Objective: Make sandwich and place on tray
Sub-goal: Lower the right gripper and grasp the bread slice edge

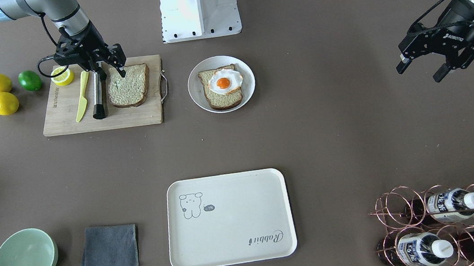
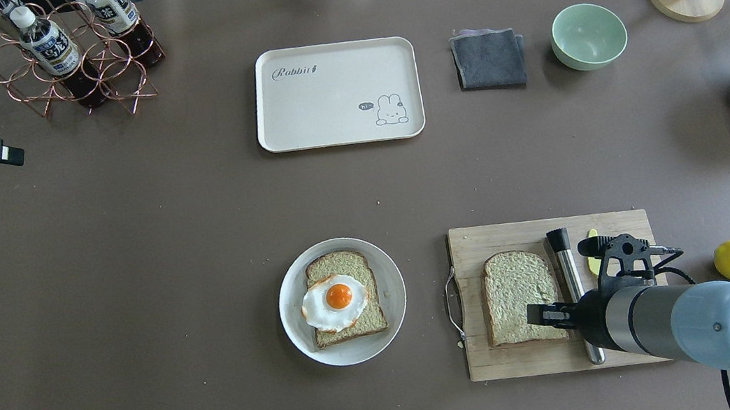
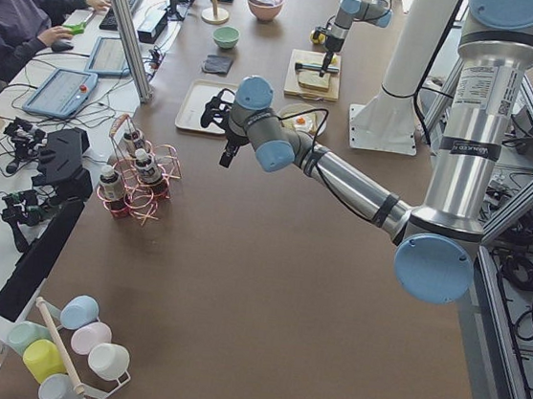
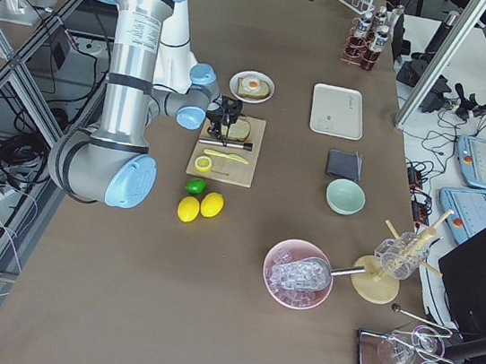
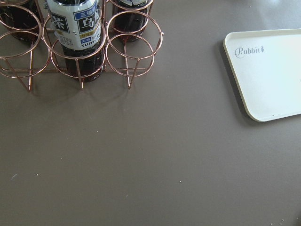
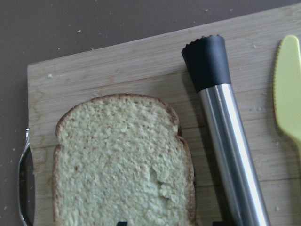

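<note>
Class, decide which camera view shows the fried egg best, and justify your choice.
The overhead exterior view: the fried egg appears largest and unobstructed, lying on a bread slice in the white plate. The front-facing view shows it clearly but smaller. Both side views show only a tiny speck. Neither wrist view shows it.

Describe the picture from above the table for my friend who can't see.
The robot's right gripper hangs open over a bread slice on a wooden cutting board. Beside it, a white plate holds another slice topped with a fried egg; the cream tray lies across the table.
</note>
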You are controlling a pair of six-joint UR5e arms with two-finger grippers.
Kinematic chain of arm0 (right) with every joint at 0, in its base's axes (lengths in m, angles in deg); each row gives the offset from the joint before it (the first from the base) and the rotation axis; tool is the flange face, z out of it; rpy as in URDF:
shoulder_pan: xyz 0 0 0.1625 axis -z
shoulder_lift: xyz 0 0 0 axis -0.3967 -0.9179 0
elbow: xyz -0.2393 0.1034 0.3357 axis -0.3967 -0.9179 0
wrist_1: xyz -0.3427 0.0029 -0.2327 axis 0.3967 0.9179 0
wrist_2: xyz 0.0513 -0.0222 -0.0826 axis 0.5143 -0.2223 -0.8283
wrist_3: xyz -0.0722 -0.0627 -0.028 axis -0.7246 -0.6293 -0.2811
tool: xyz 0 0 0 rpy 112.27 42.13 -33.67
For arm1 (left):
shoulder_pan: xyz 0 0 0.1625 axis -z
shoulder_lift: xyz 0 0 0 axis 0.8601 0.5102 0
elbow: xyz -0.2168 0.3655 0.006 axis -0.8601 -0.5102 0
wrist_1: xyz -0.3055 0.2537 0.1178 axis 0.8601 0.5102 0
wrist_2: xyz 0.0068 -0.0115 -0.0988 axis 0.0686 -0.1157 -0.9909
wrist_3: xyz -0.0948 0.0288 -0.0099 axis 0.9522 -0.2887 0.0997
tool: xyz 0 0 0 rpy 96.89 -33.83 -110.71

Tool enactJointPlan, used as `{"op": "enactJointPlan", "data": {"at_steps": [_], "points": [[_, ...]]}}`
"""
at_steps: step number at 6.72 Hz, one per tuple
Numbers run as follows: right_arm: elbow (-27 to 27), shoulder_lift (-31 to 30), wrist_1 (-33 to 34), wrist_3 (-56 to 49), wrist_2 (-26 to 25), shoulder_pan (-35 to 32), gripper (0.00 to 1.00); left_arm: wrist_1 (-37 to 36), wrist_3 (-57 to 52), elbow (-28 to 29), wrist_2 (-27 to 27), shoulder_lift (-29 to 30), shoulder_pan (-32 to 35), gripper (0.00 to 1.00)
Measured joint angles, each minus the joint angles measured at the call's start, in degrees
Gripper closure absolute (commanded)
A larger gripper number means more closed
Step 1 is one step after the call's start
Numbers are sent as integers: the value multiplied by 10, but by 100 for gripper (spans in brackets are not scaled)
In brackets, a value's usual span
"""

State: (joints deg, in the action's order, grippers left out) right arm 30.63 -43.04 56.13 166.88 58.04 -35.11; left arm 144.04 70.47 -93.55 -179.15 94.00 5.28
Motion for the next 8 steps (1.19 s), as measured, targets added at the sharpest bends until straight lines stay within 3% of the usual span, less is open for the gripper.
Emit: {"op": "enactJointPlan", "data": {"at_steps": [3, 5, 8], "points": [[0, -1, 1, 0, -2, 7, 45, 0, 0, 1, 0, 1, 0, 1], [0, -1, 2, 1, -3, 8, 100, 0, 0, 2, 0, 1, 0, 1], [1, 3, 3, 4, -3, 7, 100, 0, 0, 2, 0, 1, 0, 1]]}}
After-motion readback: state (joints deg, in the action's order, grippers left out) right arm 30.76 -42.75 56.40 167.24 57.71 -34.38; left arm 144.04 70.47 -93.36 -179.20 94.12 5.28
